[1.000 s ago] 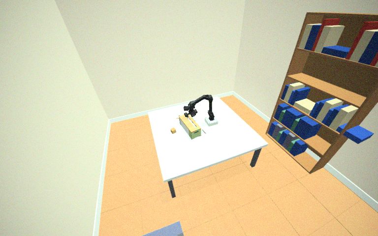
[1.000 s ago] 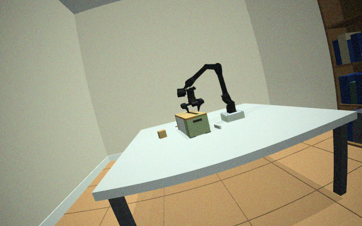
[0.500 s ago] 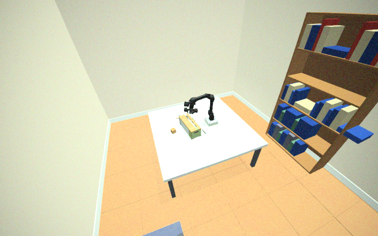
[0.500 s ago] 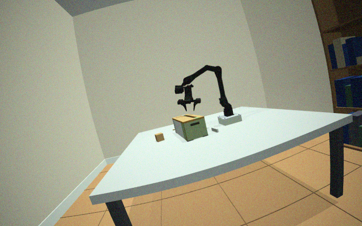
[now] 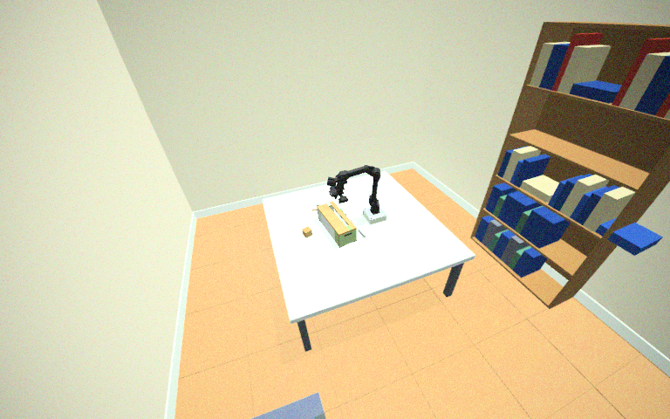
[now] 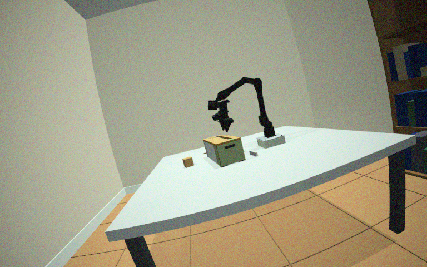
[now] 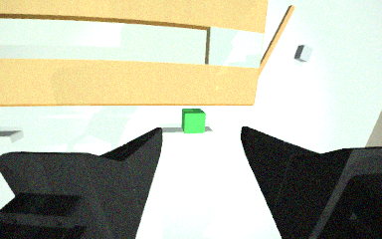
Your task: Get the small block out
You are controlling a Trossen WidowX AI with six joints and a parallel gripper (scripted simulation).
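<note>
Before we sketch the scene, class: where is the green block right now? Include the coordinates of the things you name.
In the wrist view, the green block (image 7: 193, 121) is outside the box (image 7: 129, 85), beside its wooden top's long edge, framed between the pincer's (image 7: 201, 130) two fingertips.

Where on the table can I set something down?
The widest bare patch likely lies between the box and the exterior view's near table edge. It's crowded between box and base: green block, with the open gripper above.
</note>
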